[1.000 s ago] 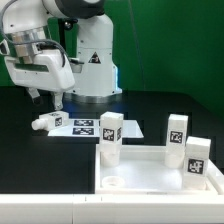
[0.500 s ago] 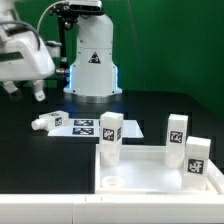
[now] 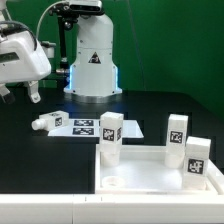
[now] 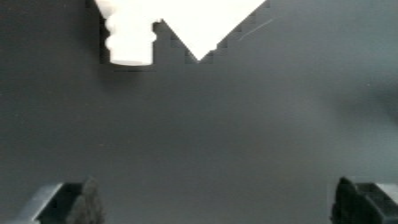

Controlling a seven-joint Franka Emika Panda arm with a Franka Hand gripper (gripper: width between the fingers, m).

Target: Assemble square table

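Arm swung off toward the exterior view's left, gripper (image 3: pixel 22 94) wide open and empty. Three legs stood in the panel (image 3: pixel 150 178); the fourth leg (image 3: pixel 46 122) lay by the marker board (image 3: pixel 82 127), so pickup seemed next.

Cut off at the exterior view's left edge: gripper (image 3: pixel 20 96), both fingertips showing. Hidden partly behind a standing leg (image 3: pixel 110 139): marker board (image 3: pixel 82 126). Cropped in the wrist view: lying leg (image 4: pixel 128 34), only its end showing; tags too small to read.
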